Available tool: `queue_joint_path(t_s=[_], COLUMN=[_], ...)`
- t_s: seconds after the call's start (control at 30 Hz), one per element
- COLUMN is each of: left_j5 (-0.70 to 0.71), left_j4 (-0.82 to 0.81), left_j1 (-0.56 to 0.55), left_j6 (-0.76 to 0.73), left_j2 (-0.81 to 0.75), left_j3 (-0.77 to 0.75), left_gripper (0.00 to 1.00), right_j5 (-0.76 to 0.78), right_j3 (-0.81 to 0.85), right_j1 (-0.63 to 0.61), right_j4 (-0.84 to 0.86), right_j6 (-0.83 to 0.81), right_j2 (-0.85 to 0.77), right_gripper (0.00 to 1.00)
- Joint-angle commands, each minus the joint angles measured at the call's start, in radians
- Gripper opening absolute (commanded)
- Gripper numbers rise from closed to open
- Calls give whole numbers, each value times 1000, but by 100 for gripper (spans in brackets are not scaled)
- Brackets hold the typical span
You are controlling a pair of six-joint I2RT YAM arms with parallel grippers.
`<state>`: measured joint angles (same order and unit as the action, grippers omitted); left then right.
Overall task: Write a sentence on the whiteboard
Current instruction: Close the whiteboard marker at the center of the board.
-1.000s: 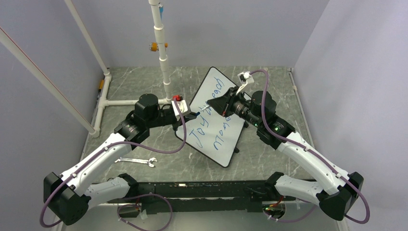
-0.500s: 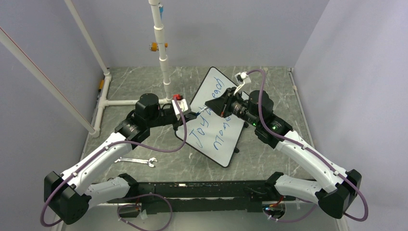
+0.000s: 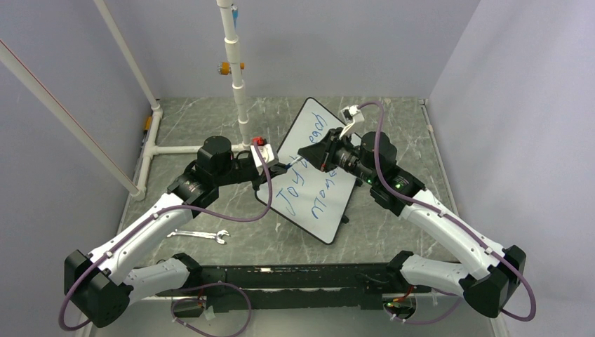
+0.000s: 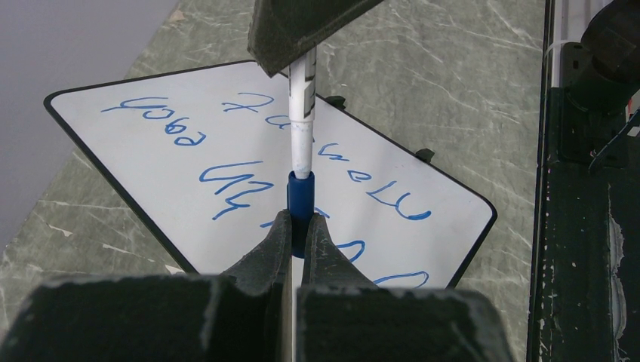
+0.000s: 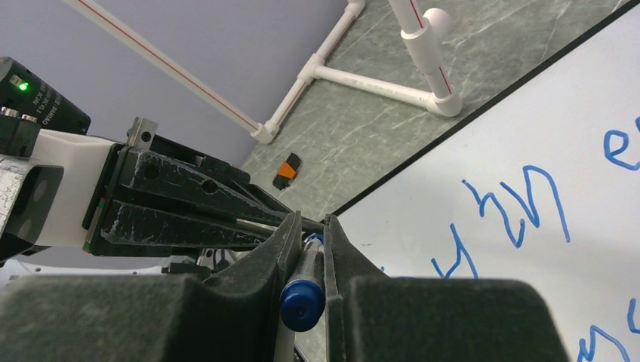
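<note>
With the sentence (image 3: 298, 188) apparently complete on the whiteboard (image 3: 331, 210) at frame centre on the desk (image 3: 189, 126), left fingers (image 4: 275, 243) pinch the blue cap (image 4: 300, 196) and right fingers (image 5: 281, 243) clamp the marker (image 4: 303, 136): align both, push straight together

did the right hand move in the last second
Yes, slightly: the right hand, shut on the marker, has shifted left toward the white pipe post, over the whiteboard.
</note>
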<state>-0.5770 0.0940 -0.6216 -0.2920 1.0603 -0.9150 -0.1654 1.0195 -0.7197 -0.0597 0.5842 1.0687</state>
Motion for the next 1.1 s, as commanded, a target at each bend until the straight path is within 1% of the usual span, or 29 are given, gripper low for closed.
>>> queue_joint_path(t_s=[0.0,0.3,0.53,0.77,0.87,1.07], left_j5=[3,0,-7,-22,4,105], left_j4=[-15,-17,-26,-58,-62,-86], left_j1=[-3,-3,-3,-3,-8,-44], left_j6=[19,25,35,70,75,41], left_j2=[-3,-11,-15,-30,-38,-52], left_j3=[-45,-45,-44,-38,-42,-29], left_gripper=[0,0,0,0,0,0], right_j5=[9,34,67,106,132,163], right_j3=[5,22,29,41,45,59], right_j1=[-22,-76,-142,-195,-214,-228], right_j4=[31,36,43,53,52,18], right_j6=[0,-3,-7,-6,10,126], right_j2=[14,57,101,135,144,185], right_gripper=[0,0,0,0,0,0])
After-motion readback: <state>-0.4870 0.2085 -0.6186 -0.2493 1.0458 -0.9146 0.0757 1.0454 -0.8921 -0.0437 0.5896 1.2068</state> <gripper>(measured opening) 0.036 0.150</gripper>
